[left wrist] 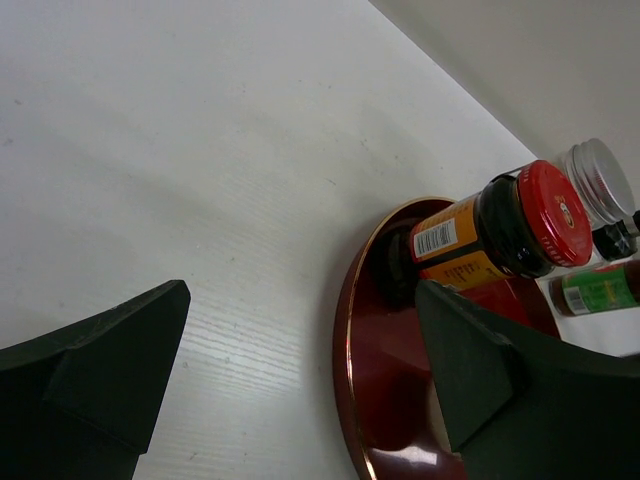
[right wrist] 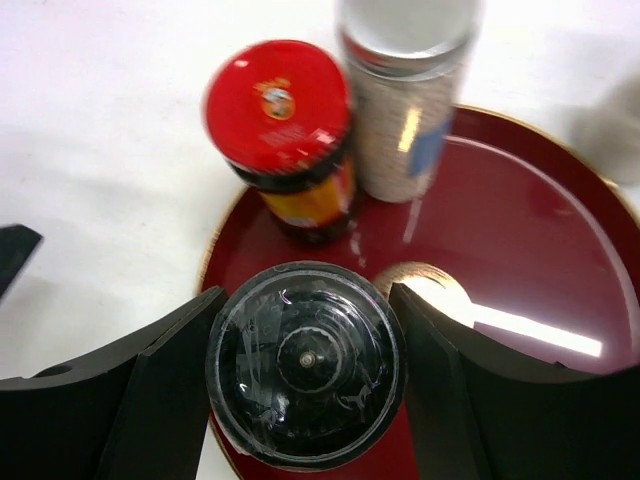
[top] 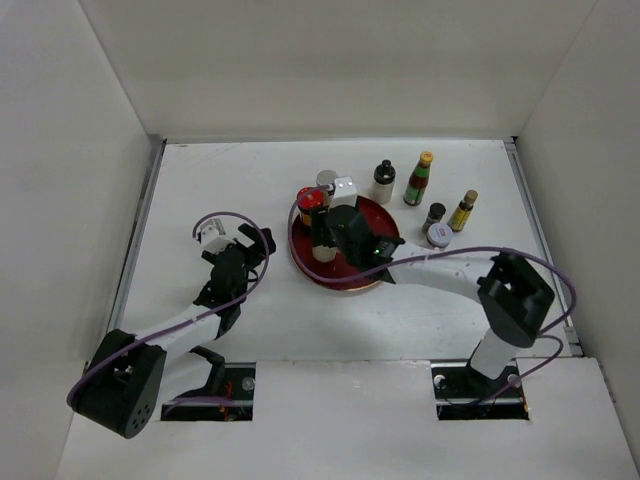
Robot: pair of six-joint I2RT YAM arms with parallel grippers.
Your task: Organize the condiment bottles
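My right gripper (top: 326, 233) is shut on a grinder with a clear domed cap over a black top (right wrist: 305, 362), at the left part of the round dark-red tray (right wrist: 540, 240). I cannot tell whether the grinder rests on the tray. A red-capped jar (right wrist: 280, 110) and a silver-capped shaker (right wrist: 405, 90) stand on the tray just beyond it. My left gripper (top: 226, 240) is open and empty, left of the tray (left wrist: 345, 340). The left wrist view shows the red-capped jar (left wrist: 510, 225) and the silver cap (left wrist: 600, 180).
Right of the tray stand a black-capped bottle (top: 384, 180), a yellow-capped red bottle (top: 420, 178), a small black-capped bottle (top: 434, 215), a small yellow-capped bottle (top: 464, 210) and a low grey-lidded jar (top: 438, 235). White walls enclose the table on three sides.
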